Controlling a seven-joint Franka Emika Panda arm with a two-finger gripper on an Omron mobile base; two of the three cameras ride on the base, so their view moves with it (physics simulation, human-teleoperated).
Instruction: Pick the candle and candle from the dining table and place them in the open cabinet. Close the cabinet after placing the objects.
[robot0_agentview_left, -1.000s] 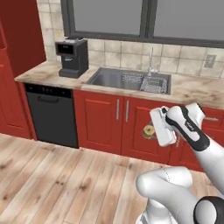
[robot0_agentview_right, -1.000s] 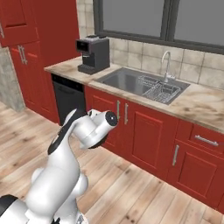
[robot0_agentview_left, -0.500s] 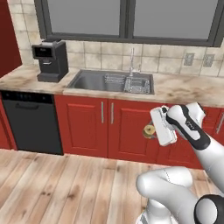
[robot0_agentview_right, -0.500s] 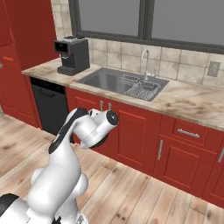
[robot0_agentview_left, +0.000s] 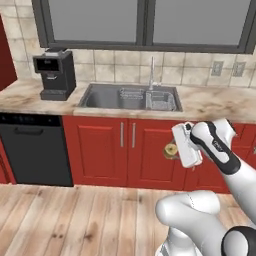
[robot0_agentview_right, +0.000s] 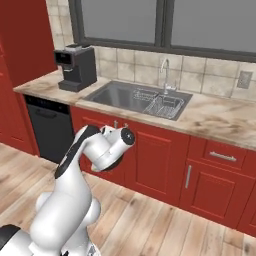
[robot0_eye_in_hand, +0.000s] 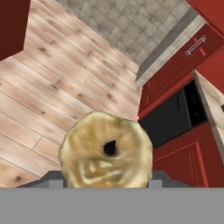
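End effector (robot0_agentview_left: 173, 149): clamped on the squat golden-tan candle (robot0_eye_in_hand: 106, 151), up in the air.
Candle: between the jaws, before red lower cabinet doors (robot0_agentview_left: 127, 154).
Behind: steel sink (robot0_agentview_right: 138, 98), black coffee machine (robot0_agentview_left: 56, 74) on the surface.

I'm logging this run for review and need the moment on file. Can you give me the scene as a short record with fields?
setting: kitchen run with red cabinets, wood floor
gripper: shut on the golden-tan candle, carried at cabinet-door height
candle look: squat, round, dark spot at its centre
counter: sink with a faucet; coffee machine at its left end
below counter: black dishwasher
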